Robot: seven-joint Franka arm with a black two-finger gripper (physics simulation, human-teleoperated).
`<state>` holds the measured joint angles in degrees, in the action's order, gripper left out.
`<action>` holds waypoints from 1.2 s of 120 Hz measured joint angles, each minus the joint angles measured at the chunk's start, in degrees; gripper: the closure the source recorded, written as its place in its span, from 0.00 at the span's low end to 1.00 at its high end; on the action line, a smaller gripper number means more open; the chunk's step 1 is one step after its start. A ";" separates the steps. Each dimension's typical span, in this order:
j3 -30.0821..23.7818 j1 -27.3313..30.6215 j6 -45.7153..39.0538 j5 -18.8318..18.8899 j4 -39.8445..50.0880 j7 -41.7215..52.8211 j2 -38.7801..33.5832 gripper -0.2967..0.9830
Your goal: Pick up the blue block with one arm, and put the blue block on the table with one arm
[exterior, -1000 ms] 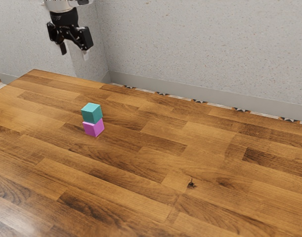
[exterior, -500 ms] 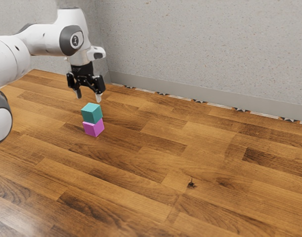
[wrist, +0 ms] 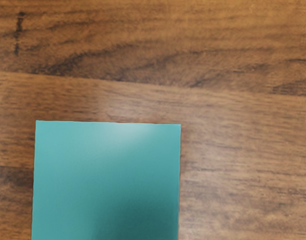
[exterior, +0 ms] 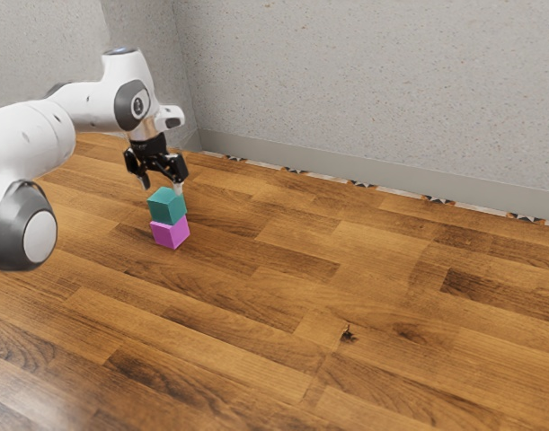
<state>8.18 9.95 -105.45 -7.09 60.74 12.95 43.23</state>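
Note:
My gripper (exterior: 163, 188) is open and points down, its fingertips at about the height of the upper block's top, just behind it in the exterior view. The blue block, teal in colour (exterior: 167, 207), rests on a magenta block (exterior: 171, 233), which stands on the wooden table (exterior: 283, 296). In the wrist view the blue block's flat top (wrist: 105, 175) lies close under my hand. The fingers are not seen touching the block from two sides.
The arm (exterior: 81, 108) comes in from the exterior view's left, above the table. A speckled wall (exterior: 364, 81) runs behind the table's far edge. A small dark mark (exterior: 348, 334) lies toward the exterior view's right.
My arm has swung into view and my gripper has come down from high above the table to the top of the stack. Both blocks have stayed where they were.

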 joint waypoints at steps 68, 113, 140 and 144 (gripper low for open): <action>-0.18 1.47 -0.88 -0.58 -3.57 2.08 5.62 0.23; -0.11 1.63 -1.57 -2.40 -2.36 2.73 7.18 0.46; 0.30 0.59 -1.55 -0.02 0.36 2.40 0.12 0.60; 0.29 -0.20 -1.62 0.33 1.71 2.31 -1.52 0.61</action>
<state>8.47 9.75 -107.06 -6.77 62.45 15.26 41.70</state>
